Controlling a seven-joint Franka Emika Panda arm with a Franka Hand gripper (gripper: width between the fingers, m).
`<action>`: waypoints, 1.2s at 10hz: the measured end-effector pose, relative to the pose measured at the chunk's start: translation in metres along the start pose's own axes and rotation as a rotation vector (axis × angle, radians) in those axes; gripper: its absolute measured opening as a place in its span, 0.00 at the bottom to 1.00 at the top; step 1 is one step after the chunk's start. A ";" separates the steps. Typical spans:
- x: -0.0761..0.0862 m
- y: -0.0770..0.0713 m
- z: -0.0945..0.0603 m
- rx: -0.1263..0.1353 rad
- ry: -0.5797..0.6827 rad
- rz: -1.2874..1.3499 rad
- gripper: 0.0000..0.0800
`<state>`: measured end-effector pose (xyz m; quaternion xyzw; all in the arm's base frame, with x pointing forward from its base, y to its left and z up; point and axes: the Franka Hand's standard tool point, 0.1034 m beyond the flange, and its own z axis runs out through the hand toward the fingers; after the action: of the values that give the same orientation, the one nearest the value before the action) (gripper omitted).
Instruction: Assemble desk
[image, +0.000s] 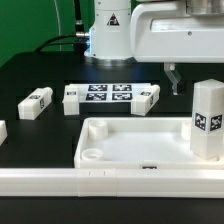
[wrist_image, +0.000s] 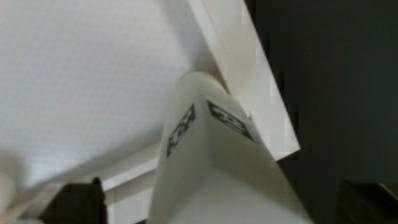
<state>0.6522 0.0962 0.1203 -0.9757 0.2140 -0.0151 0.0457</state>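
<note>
The white tray-like tabletop (image: 135, 150) lies at the front, with a round socket (image: 90, 155) in its near corner on the exterior view's left. One white block leg (image: 207, 120) with a tag stands upright in the tabletop's corner on the exterior view's right. My gripper (image: 172, 78) hangs above and a little behind that leg. In the wrist view the leg (wrist_image: 222, 140) rises toward the camera between my spread fingers, with a gap on each side. The gripper (wrist_image: 222, 205) is open and holds nothing.
The marker board (image: 108, 95) lies behind the tabletop, with loose legs at both its ends (image: 72, 98) (image: 147, 97). Another leg (image: 35, 102) lies farther to the exterior view's left. A long white rail (image: 100, 182) runs along the front. The robot base (image: 108, 35) stands at the back.
</note>
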 end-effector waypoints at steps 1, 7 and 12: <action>0.000 0.000 0.000 0.000 0.000 -0.111 0.81; -0.001 -0.001 0.001 -0.008 0.000 -0.553 0.81; 0.000 0.000 0.001 -0.009 0.001 -0.643 0.36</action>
<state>0.6522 0.0964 0.1195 -0.9934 -0.1054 -0.0284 0.0340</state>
